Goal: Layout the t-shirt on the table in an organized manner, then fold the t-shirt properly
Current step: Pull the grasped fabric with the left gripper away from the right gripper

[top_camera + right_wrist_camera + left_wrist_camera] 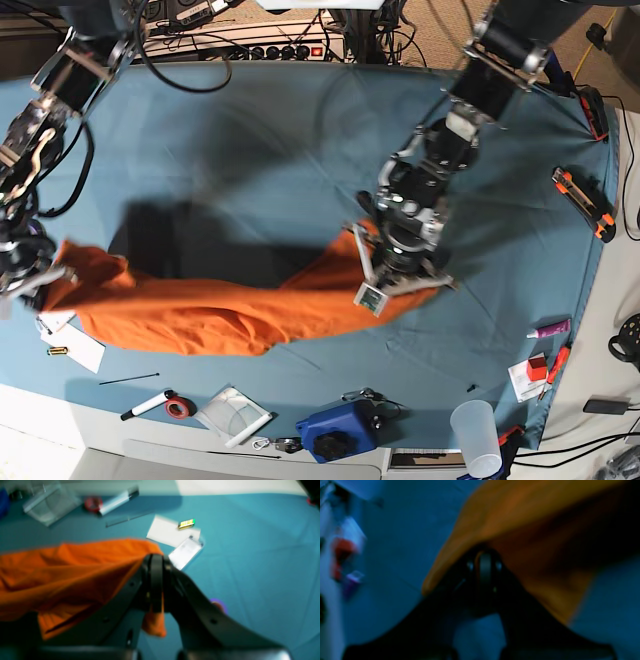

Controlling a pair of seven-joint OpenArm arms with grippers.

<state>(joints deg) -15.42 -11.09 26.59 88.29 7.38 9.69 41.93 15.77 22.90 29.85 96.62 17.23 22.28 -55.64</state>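
Orange t-shirt (200, 310) hangs stretched between both arms above the teal-covered bench (280, 130), sagging toward the near edge. Left pincer (485, 565) is clamped on one end of the fabric, its jaws pressed together with cloth bunched around them. Right pincer (156, 580) is closed on the other end, a fold of orange dangling beneath.

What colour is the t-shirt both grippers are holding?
Plain bright orange t-shirt, clearest in the base view.
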